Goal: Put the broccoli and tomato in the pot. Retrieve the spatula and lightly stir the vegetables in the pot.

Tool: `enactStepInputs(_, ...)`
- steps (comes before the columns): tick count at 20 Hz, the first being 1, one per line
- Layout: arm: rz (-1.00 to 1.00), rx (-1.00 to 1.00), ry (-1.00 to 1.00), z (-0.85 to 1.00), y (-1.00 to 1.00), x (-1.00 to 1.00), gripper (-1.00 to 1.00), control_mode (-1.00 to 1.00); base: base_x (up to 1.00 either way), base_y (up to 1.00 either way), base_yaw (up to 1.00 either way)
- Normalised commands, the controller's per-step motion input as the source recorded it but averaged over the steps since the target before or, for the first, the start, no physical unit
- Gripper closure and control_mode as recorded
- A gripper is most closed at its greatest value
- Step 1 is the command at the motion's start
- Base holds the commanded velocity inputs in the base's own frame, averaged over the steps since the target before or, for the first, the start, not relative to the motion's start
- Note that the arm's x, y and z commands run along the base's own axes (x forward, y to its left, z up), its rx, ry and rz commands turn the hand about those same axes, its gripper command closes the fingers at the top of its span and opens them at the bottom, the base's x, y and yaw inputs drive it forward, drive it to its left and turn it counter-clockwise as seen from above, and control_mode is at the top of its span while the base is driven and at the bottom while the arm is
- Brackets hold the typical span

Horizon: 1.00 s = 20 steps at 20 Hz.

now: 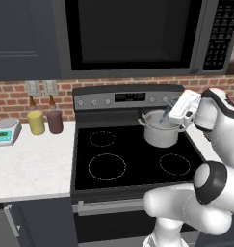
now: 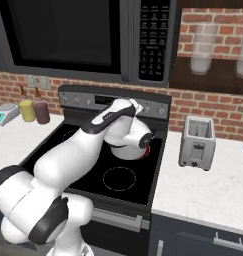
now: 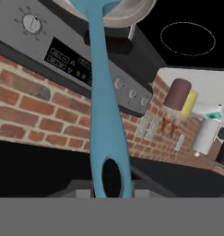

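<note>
The end effector [image 1: 172,115] is clamped on the spatula [image 3: 104,106] by its handle end, poised above the pot [image 1: 160,129] so the blade reaches down inside for stirring. The pot stands on the stove's [image 1: 133,161] rear right burner. The spatula is slim and light blue, with a hole in its handle. Pot contents are hidden.

You can read no text here: the stove display [image 1: 130,97], the microwave keypad [image 2: 152,40] and the scale [image 1: 4,132] are all too blurred.
</note>
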Motion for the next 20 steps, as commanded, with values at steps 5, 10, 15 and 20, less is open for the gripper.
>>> enactStepInputs(5,-0.15,0.0,0.16,-0.17,0.0,0.41,1.0,-1.0,0.0,0.0,0.0)
enactStepInputs(10,-0.12,0.02,0.14,-0.11,0.0,0.48,1.0,-1.0,0.0,0.0,0.0)
enactStepInputs(15,-0.07,0.08,0.09,-0.12,-0.04,0.4,1.0,-1.0,0.0,0.0,0.0)
enactStepInputs(20,-0.04,0.08,0.04,-0.15,-0.17,0.33,1.0,-1.0,0.0,0.0,0.0)
